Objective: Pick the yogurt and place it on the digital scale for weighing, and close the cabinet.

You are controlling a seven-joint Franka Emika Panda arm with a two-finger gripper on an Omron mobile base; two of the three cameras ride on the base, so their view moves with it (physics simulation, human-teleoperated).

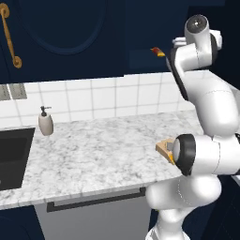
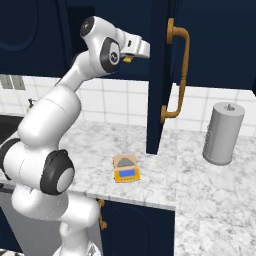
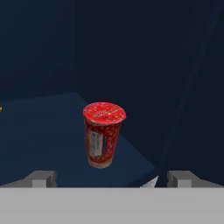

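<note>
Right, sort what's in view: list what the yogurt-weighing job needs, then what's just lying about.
Needed for the job:
- yogurt, upright on the cabinet shelf
- digital scale, on the counter
- cabinet, door open
- end effector, open, short of the yogurt

Just lying about:
- soap dispenser
- grey paper towel roll
- red-and-yellow packet
- sink

We see the yogurt (image 3: pixel 103 135) in red with pale speckles on its lid and a whitish label down its side. The cabinet (image 3: pixel 52 57) around it is dark navy, its door handle (image 2: pixel 177 75) brass. The bench (image 1: pixel 103 150) is white marble veined grey; the digital scale (image 2: pixel 125 168) tan and yellow, blue display
</note>
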